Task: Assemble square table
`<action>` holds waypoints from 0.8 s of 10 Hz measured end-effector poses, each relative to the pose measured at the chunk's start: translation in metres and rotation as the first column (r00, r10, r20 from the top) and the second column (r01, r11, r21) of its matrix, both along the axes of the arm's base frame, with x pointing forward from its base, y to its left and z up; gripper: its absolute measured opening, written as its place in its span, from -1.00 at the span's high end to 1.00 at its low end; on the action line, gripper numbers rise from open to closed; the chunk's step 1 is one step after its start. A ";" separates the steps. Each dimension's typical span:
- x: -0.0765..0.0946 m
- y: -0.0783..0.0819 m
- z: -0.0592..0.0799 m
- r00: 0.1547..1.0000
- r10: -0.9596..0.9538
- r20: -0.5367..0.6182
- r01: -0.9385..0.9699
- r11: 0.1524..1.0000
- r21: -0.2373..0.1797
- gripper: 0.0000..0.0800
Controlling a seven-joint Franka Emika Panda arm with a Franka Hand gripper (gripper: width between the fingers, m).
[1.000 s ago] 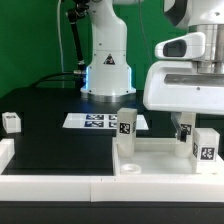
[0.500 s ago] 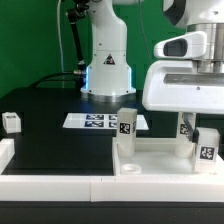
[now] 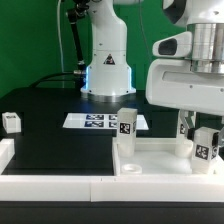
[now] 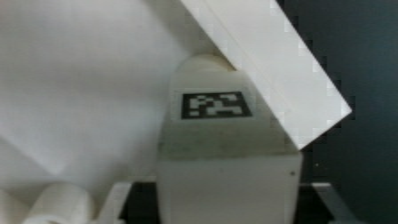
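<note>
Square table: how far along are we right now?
Done: two legs stand on the tabletop, one at the back, one at the exterior view's right. In hand: the gripper grips a third leg. Left: a loose leg on the worktop.

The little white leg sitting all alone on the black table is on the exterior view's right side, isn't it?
Not quite. The lone little leg on the black table sits at the exterior view's left edge, not its right. The exterior view shows it; the right side holds the big white tabletop instead.
</note>
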State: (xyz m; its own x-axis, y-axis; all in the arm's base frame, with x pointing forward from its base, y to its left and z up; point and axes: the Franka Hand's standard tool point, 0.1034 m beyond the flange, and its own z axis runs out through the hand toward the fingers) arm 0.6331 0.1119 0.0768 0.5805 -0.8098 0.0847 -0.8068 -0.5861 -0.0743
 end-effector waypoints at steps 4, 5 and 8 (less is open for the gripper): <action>-0.006 -0.004 -0.001 0.885 -0.459 -0.076 0.465 0.868 0.176 0.27; -0.006 -0.003 -0.001 0.848 -0.522 -0.088 0.529 0.830 0.177 0.27; -0.008 -0.004 -0.001 0.664 -0.732 -0.153 0.747 0.641 0.176 0.27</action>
State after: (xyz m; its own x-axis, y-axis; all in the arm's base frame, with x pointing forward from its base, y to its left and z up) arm 0.6251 0.1077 0.0754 -0.2221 -0.9635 -0.1492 -0.9713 0.2320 -0.0523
